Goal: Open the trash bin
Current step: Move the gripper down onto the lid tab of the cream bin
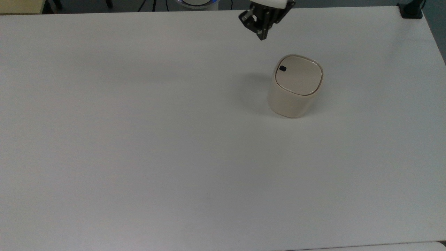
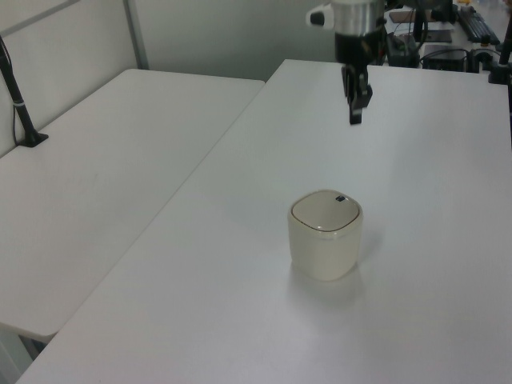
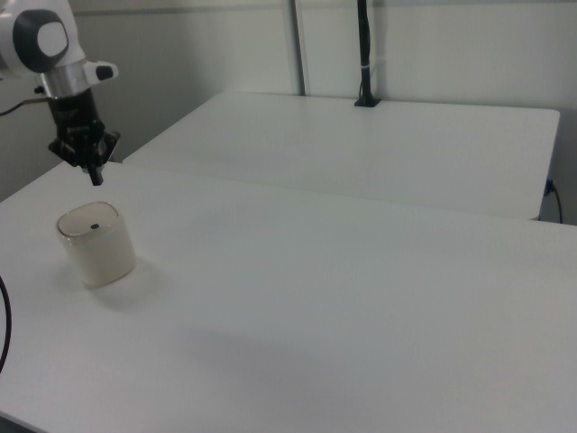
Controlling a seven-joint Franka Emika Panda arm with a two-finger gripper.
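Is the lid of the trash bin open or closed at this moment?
Closed. The lid lies flat and flush on the trash bin; no interior shows, and the gripper is apart from it.

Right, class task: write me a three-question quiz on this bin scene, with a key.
1. True or false: the trash bin has its lid raised.
2. Multiple choice: in the top view, the black button sits near which corner of the lid? A upper left, B lower right, C upper right.
3. Is the hand touching the bin?

Key: 1 false, the lid lies flat and closed. 2 A. 3 No, it hangs above the table, apart from the bin.
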